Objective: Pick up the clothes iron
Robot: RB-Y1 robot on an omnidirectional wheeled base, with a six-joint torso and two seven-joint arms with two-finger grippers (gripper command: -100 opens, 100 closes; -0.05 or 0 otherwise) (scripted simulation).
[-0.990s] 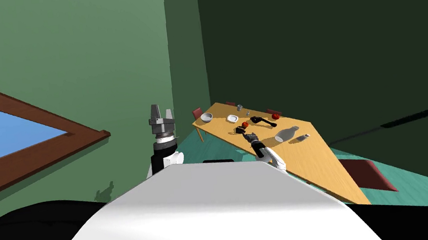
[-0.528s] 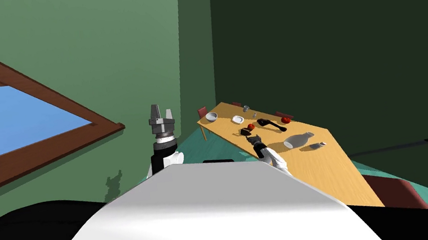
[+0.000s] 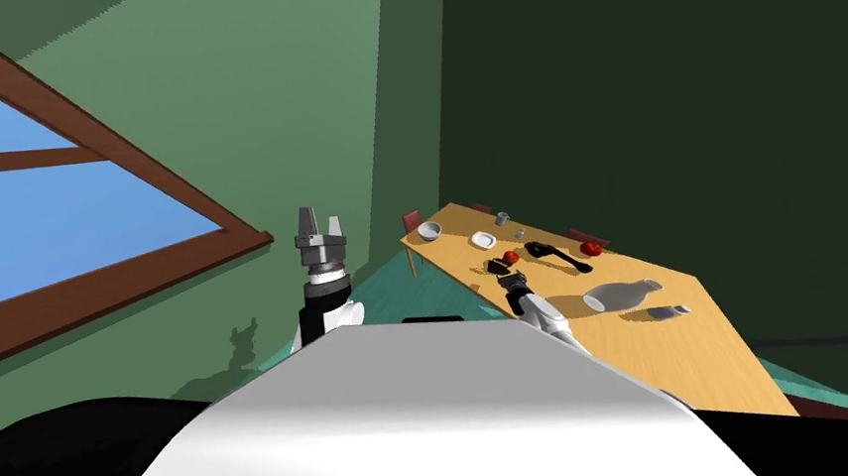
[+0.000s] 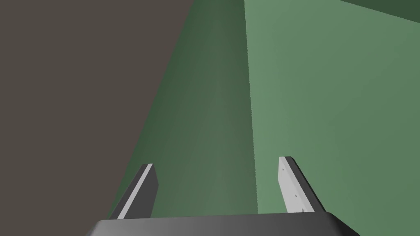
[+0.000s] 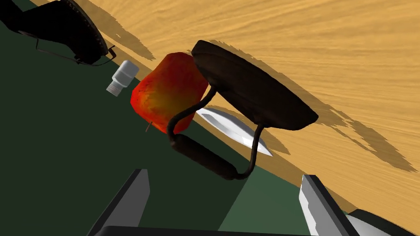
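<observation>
Black iron (image 5: 250, 94) sits beside an apple (image 5: 168, 96), handle just ahead of the released right pincer (image 5: 224, 174). Head view puts it near the counter (image 3: 705, 358) edge. Left pincer (image 4: 216, 161) is raised, released.

The head camera looks forward and slightly down, rolled, so the bench (image 3: 683, 340) lies small and far at right of centre. The left wrist camera faces along its spread fingers (image 4: 293, 184) into a corner of the green wall (image 4: 328, 102). The right wrist camera sits close to the bench, tilted. With the head view it shares the black iron (image 5: 250, 94) and the red apple (image 5: 168, 94).
</observation>
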